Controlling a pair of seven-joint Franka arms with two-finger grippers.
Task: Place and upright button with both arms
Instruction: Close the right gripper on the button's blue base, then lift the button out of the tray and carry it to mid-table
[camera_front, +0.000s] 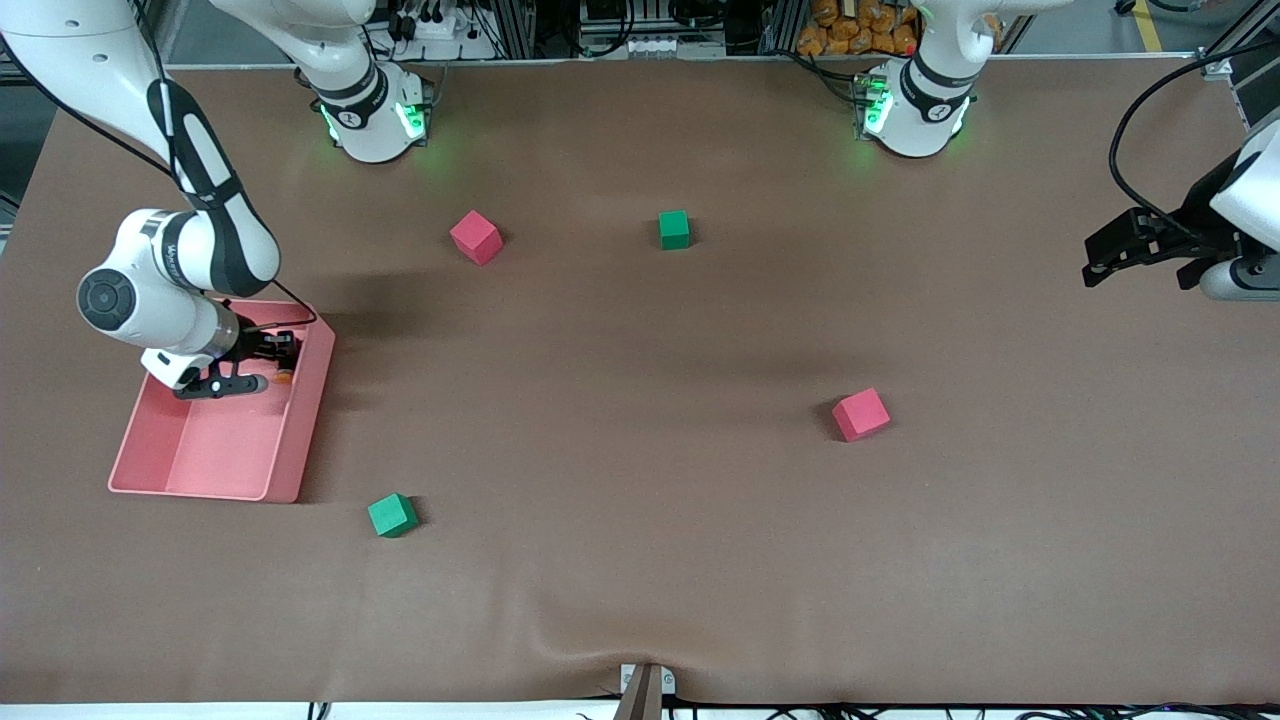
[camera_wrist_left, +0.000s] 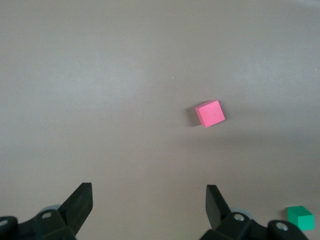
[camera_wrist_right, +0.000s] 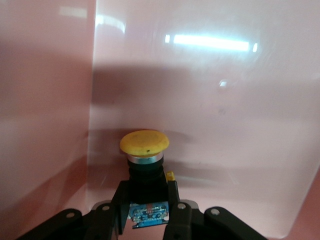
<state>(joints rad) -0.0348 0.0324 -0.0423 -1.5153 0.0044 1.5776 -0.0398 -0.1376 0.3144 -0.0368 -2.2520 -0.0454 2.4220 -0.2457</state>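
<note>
Right wrist view puts us inside the shallow pink plastic tray (camera_wrist_right: 210, 100), where the right gripper (camera_wrist_right: 148, 200) has its black fingers (camera_wrist_right: 122, 200) pinched on the black boxy body of the small push-button with the round orange cap (camera_wrist_right: 145, 142), close to a tray corner. From the front, that tray (camera_front: 290, 450) sits near the table edge at the right arm's end, gripper (camera_front: 280, 362) dipped in. The left gripper (camera_front: 1105, 262) waits over the left arm's end of the brown table (camera_front: 640, 560), fingers (camera_wrist_left: 80, 202) spread wide. Below it a red foam cube (camera_wrist_left: 210, 113) and a green foam cube (camera_wrist_left: 300, 218) lie well apart.
</note>
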